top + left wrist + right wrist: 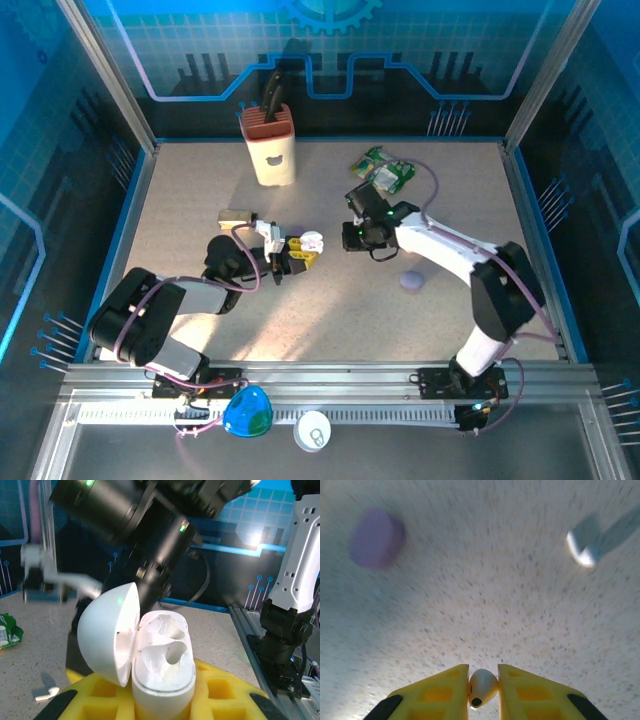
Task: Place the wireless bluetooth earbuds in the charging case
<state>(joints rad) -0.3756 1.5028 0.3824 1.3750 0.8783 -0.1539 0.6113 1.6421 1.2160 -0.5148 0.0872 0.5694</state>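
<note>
Left of centre, L gripper (303, 250) clamps the open white charging case (162, 672) w/ lid (107, 630) swung left. Loose earbud (47, 692) on table (200, 190) near it. Tan holder (270, 145) stands at back, well clear. R gripper (483, 677) close on the case's right, black wrist (150, 540) crowding the space behind it, fingers (445, 690) pinching a white earbud (481, 686). Green pkt (383, 170) at back, purple pebble (413, 281) further right, both apart

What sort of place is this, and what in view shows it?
Probably a robotics lab test cell: left arm and right arm bolted at a speckled table, blue circuit-print walls, aluminium frame posts.
</note>
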